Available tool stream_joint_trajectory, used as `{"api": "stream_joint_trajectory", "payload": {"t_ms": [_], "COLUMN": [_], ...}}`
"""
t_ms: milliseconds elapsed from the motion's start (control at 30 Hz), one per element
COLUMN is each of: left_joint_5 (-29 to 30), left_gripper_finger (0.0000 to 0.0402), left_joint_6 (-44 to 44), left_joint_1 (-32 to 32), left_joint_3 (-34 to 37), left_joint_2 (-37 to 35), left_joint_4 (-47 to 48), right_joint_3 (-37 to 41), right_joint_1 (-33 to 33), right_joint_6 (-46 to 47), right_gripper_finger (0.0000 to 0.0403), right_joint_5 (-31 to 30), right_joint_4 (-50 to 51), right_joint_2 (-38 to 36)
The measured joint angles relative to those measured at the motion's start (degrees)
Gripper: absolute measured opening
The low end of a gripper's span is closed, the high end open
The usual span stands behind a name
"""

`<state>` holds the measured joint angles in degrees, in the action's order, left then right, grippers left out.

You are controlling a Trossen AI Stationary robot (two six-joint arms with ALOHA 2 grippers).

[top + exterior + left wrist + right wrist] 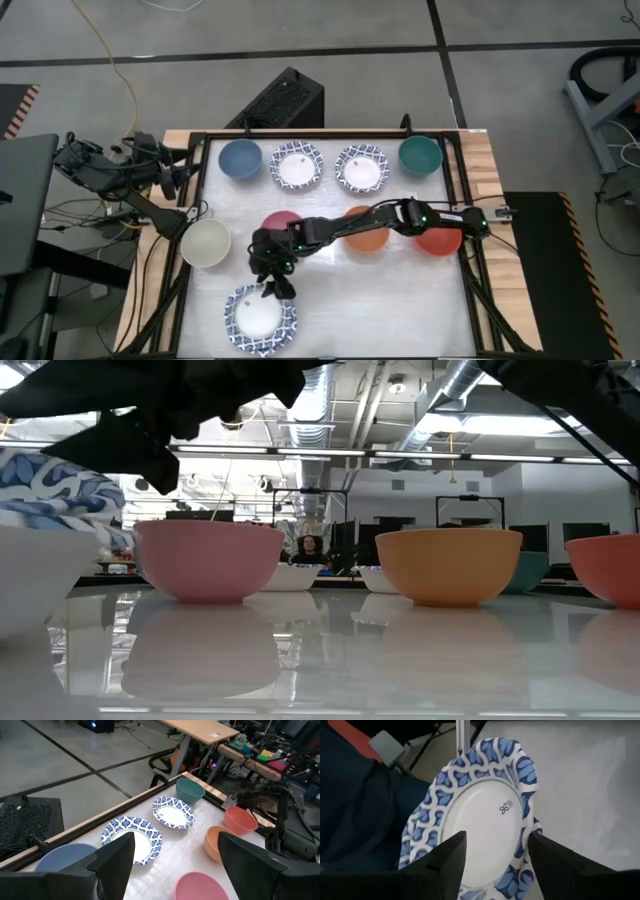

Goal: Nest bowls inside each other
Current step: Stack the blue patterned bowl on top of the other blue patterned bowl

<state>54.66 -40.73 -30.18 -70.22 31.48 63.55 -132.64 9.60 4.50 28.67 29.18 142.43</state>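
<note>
Presently, on the white surface (330,300): back row held a blue bowl (240,158), two blue-patterned bowls (297,166) (361,168) and a teal bowl (420,154). Middle row: cream bowl (206,243) at the left edge, pink bowl (281,224), orange bowl (365,231) and red bowl (439,239), the last three partly under the right arm. Near front edge: another blue-patterned bowl (260,318). Right hand (277,287) hung over that front bowl's rim, fingers spread apart, released, grasping nothing. Left hand (175,865) waited off the surface's left side, fingers wide and empty.
</note>
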Motion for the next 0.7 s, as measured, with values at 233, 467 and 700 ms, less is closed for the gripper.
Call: {"api": "stream_joint_trajectory", "payload": {"t_ms": [233,467,700], "left_joint_5": [-0.33,-0.36,-4.83], "left_gripper_finger": [0.0274,0.0274,0.0274], "left_joint_6": [0.0,0.0,-0.81], "left_joint_1": [0.0,0.0,0.0], "left_joint_3": [0.02,0.02,0.69], "left_joint_2": [0.0,0.0,0.4], "left_joint_4": [0.02,0.57,2.4], "right_joint_3": [0.02,0.02,-2.41], "right_joint_1": [0.2,-0.4,-0.76], "right_joint_6": [2.07,6.99,6.76], "right_gripper_finger": [0.0229,0.0228,0.0228], "right_joint_5": [0.97,6.44,7.33], "right_joint_4": [4.96,10.53,16.09], "right_joint_2": [-0.02,-0.06,-1.11]}}
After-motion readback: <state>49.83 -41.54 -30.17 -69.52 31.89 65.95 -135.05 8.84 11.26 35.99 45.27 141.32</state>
